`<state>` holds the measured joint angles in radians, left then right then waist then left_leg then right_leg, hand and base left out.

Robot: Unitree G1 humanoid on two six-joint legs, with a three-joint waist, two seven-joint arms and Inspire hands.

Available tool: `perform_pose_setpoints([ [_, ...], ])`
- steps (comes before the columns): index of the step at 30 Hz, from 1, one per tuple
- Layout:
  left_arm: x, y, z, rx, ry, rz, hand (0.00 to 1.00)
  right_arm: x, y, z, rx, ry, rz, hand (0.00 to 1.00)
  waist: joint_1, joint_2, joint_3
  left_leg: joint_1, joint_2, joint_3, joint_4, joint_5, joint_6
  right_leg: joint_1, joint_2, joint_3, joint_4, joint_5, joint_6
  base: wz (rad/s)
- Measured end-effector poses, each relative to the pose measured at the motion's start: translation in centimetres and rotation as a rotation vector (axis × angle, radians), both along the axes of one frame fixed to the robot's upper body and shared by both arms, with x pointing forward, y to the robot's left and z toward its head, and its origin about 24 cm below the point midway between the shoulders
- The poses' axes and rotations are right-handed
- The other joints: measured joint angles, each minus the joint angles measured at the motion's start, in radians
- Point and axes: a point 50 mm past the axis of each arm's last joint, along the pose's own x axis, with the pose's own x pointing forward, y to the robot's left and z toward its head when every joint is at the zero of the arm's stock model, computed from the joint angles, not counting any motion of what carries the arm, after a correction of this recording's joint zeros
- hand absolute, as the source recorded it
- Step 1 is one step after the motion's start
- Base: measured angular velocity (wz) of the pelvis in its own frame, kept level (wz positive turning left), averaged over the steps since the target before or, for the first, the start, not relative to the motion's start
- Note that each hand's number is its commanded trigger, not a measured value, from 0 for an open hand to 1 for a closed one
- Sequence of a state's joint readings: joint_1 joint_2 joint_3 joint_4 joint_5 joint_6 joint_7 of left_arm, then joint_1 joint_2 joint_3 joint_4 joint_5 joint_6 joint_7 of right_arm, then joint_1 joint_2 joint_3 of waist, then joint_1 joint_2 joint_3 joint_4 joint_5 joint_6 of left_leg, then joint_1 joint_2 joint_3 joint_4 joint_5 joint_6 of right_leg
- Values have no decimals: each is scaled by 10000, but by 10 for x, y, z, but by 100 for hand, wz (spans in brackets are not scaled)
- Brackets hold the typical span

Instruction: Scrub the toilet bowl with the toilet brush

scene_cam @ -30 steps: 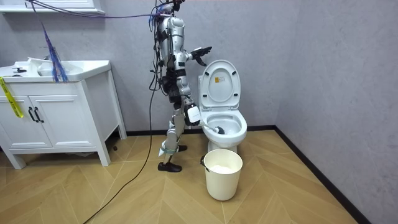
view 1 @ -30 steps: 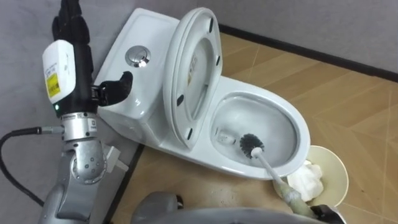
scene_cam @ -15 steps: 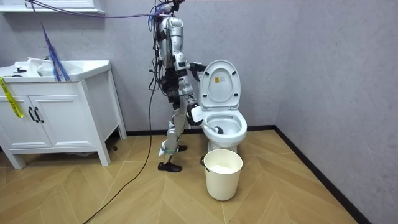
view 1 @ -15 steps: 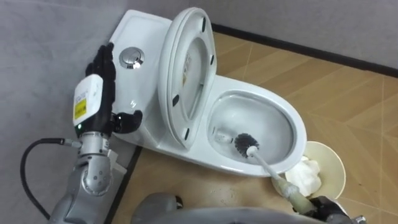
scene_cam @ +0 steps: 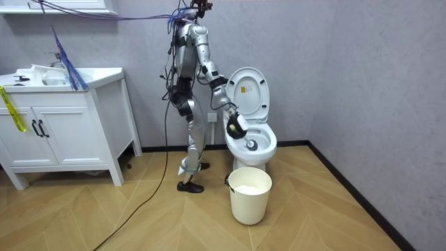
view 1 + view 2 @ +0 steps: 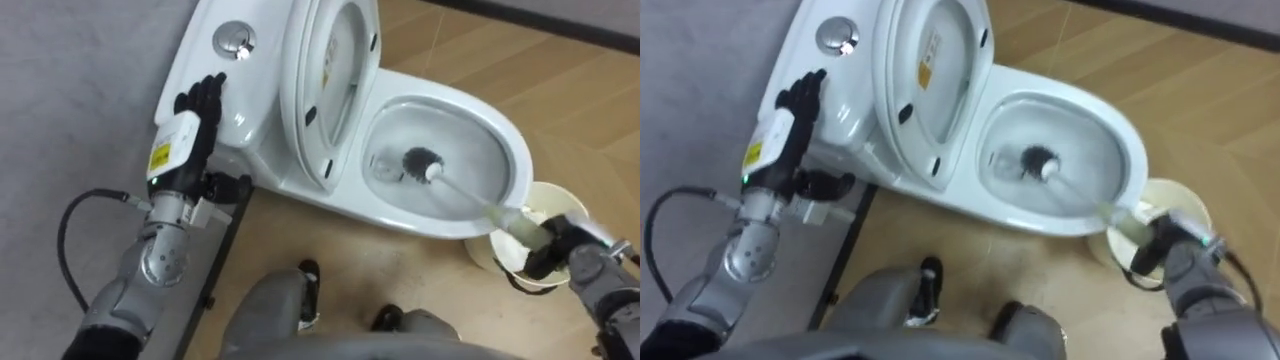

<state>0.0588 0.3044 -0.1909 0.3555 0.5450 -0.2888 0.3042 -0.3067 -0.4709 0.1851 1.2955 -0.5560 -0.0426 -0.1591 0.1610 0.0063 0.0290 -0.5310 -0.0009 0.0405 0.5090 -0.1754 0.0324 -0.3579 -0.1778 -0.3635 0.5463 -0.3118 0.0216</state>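
Gripping the white-handled, black-bristled brush [image 6: 424, 162] in the bowl [image 6: 432, 223], right robot hand [image 6: 556, 250]; left robot hand [image 6: 195, 115] flat-fingered on the tank [image 6: 203, 62].

Soft, even light all round, no hard beams. The white toilet [image 6: 255, 110] comes up bright, a small glint on the chrome flush button [image 6: 236, 37], a pale sheen inside the bowl [image 6: 480, 150]. In the room view there's a faint shadow round the bin [image 5: 249, 199] on the floor [image 5: 313, 223], deeper shade under the cabinet [image 5: 70, 132]. Grey walls [image 5: 376, 84] flat, no glare.
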Motion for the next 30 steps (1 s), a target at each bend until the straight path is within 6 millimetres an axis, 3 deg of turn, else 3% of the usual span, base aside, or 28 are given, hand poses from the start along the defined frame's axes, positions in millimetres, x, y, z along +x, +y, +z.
perform_pose_setpoints([
  [1,6,-3,5,-170,-199,-95,0,7,-3,7,-369,-223,262,100,144,61,5,-262,20,55,141,6,22,-350,-82,33,302,-40,-45,-7],
  [4,16,-6,12,-264,-621,-93,0,29,-4,24,-1415,-556,1314,100,319,-12,104,-921,-42,156,344,66,102,-1247,-292,185,905,-190,-131,-9],
  [11,23,-4,26,148,-1575,-121,0,47,5,38,-3029,-811,3135,100,488,93,117,-2345,-76,108,801,272,103,-2717,-506,125,1665,-307,-302,5],
  [15,28,-6,37,415,-2405,-196,0,65,2,60,-4384,-1396,3795,100,651,173,127,-3236,-43,129,1270,277,101,-3666,-648,232,2271,-431,-402,2],
  [20,34,-10,44,428,-3017,-182,0,72,3,74,-5915,-1785,5063,100,688,325,149,-3706,-24,45,1530,276,84,-4022,-693,60,2494,-550,-482,8],
  [24,44,-9,57,257,-3775,53,0,80,4,87,-6908,-2265,5545,100,833,449,241,-4422,57,43,1892,253,71,-4697,-675,73,2908,-625,-584,-2],
  [30,51,-6,63,548,-4253,293,0,84,3,94,-7463,-2594,5685,100,915,581,249,-4928,76,-6,2192,229,-14,-5188,-627,72,3214,-733,-707,1],
])
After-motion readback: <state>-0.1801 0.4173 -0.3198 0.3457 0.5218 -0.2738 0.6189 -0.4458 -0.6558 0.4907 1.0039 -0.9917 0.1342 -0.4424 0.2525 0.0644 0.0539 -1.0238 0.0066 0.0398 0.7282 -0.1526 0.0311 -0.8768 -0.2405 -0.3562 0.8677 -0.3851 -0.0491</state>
